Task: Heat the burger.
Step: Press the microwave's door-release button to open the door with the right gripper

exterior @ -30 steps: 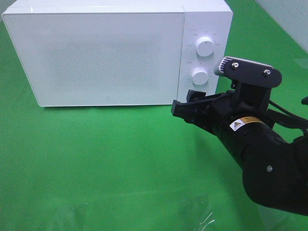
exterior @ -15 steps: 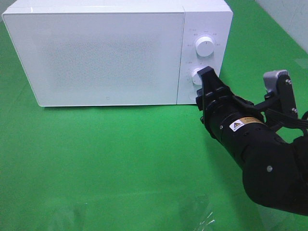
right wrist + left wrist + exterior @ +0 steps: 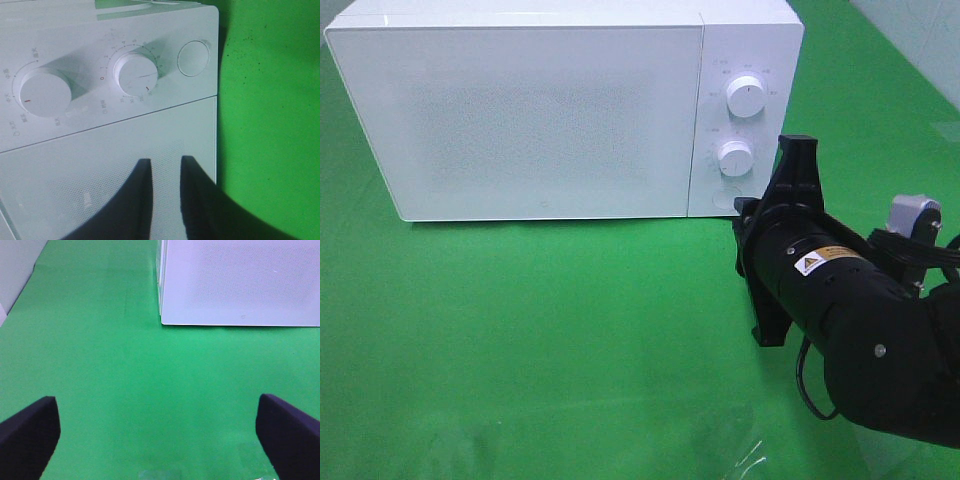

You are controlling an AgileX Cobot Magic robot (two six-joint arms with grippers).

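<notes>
The burger is out of view. The white microwave stands at the back of the green table with its door closed; it also shows as a white microwave in the left wrist view. My right gripper sits right at the lower corner of its control panel, beside the round button. In the right wrist view the right gripper has its fingers almost together with nothing between them, over the door's edge. My left gripper is wide open and empty above bare green cloth.
The panel carries an upper knob and a lower knob. Green cloth covers the table in front of the microwave. A crinkled clear film lies near the front edge.
My right gripper has rolled about a quarter turn, swung in toward the panel's lower corner, and its fingers have closed from wide apart to nearly together. The left gripper has not moved.
</notes>
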